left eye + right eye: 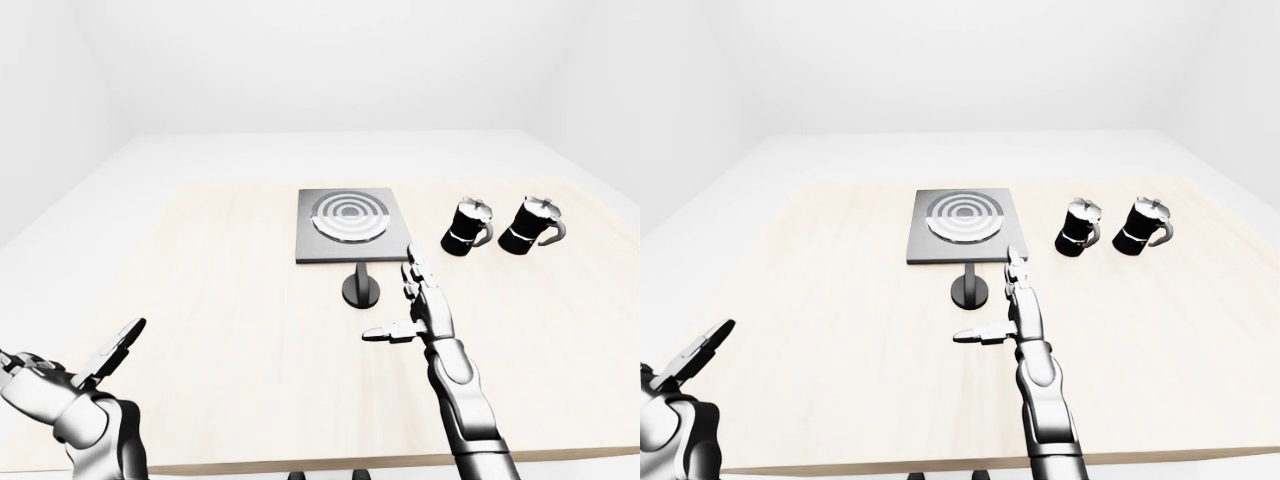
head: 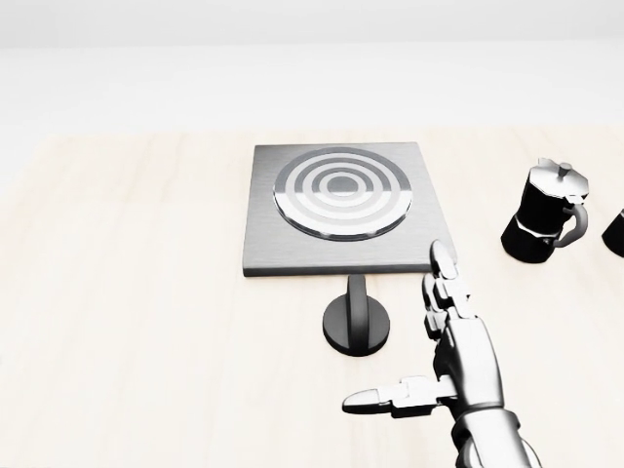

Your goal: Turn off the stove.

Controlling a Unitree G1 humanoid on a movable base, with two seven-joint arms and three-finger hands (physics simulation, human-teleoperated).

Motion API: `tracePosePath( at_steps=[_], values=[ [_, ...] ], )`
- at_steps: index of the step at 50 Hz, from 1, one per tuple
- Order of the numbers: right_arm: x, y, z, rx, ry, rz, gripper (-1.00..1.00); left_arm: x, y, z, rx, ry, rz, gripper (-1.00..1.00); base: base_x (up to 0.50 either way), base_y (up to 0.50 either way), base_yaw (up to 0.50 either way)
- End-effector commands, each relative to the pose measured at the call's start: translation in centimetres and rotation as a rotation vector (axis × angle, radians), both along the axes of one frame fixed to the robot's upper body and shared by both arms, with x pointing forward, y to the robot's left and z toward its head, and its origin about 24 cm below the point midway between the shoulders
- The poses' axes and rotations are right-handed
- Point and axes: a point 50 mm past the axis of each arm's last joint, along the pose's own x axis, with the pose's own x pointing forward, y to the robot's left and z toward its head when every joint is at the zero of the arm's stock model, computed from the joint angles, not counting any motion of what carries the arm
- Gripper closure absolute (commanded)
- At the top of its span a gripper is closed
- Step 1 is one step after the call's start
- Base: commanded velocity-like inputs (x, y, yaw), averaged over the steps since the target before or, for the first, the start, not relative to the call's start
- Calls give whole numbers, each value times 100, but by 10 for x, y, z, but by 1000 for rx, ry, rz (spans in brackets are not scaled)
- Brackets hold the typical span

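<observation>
The stove (image 2: pixel 336 205) is a grey square plate with a ringed round burner, lying flat on the light wooden table (image 2: pixel 136 292). Just below it in the head view stands its black round knob (image 2: pixel 357 324) with an upright bar handle. My right hand (image 2: pixel 400 331) is open a little to the right of the knob, fingers pointing up the view and thumb stretched left, touching nothing. My left hand (image 1: pixel 88 357) shows only in the eye views, low at the left near the table's near edge, open and empty.
Two black moka pots (image 1: pixel 467 227) (image 1: pixel 530 224) stand on the table to the right of the stove. White floor and walls surround the table.
</observation>
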Motion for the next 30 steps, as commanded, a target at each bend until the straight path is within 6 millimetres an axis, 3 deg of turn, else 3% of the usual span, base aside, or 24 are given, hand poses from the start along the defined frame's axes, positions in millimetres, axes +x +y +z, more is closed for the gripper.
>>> tracePosePath(
  at_steps=[1, 28, 30],
  values=[
    [0, 0, 0, -8, 12, -6, -100, -6, 7, 0, 13, 10, 29, -100, 0, 0, 0],
    [0, 0, 0, -8, 12, -6, -100, -6, 7, 0, 13, 9, 31, -100, 0, 0, 0],
    [1, 5, 8, -10, 26, 4, -100, -1, 8, -1, 13, 35, 21, -100, 0, 0, 0]
  ],
)
